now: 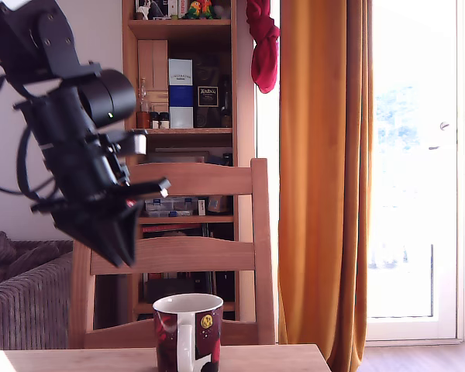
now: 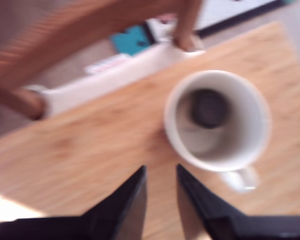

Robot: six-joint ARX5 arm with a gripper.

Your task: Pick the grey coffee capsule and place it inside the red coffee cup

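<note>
The capsule already lies in the cup on the table. The gripper hangs high above, its jaws narrow and empty. I think only a careless downward swing could knock the cup.

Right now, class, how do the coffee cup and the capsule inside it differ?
The red coffee cup is large, with a white interior; the grey coffee capsule is small and dark. The cup stands open-topped on the wooden table; the capsule lies at the cup's bottom. Both look round from above.
</note>
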